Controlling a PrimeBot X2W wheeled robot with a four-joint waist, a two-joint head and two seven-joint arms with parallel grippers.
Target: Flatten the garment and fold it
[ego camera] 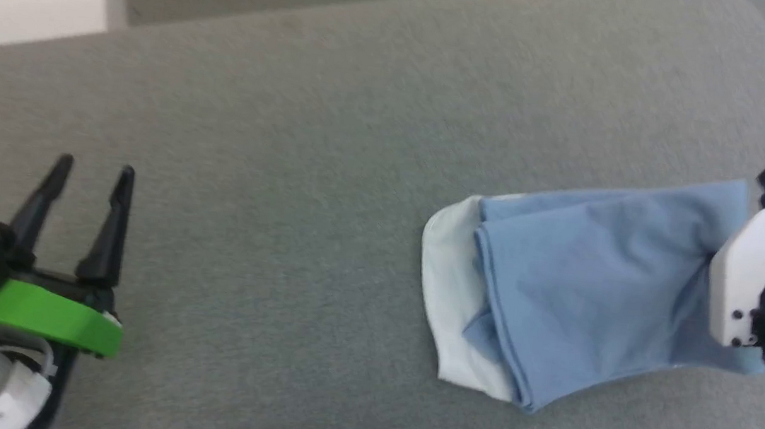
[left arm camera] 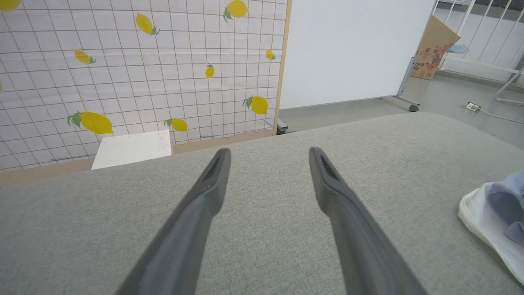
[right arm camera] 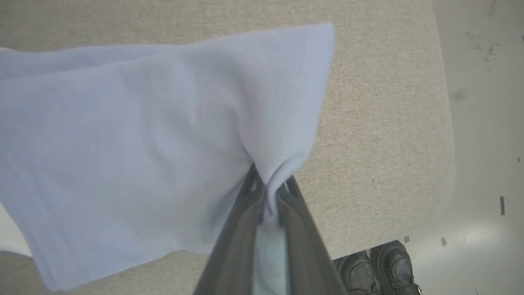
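The garment (ego camera: 580,292), a light blue knit shirt with a white panel at its left end, lies partly folded on the grey cushioned surface (ego camera: 330,166) at the right of the head view. My right gripper (right arm camera: 268,186) is shut on a bunched edge of the garment (right arm camera: 143,135), lifting that end off the surface; in the head view its white wrist covers the fingers. Far to the left, my left gripper (ego camera: 94,173) stands open over bare fabric with nothing between its fingers (left arm camera: 213,180). The garment's white end (left arm camera: 487,217) shows at the right edge of the left wrist view.
The grey surface ends close to the right of the garment, with pale floor (right arm camera: 483,123) beyond. A pair of black shoes (right arm camera: 376,268) stands by that edge. A lemon-print panel (left arm camera: 143,69) and a white box (left arm camera: 133,148) stand behind the far edge.
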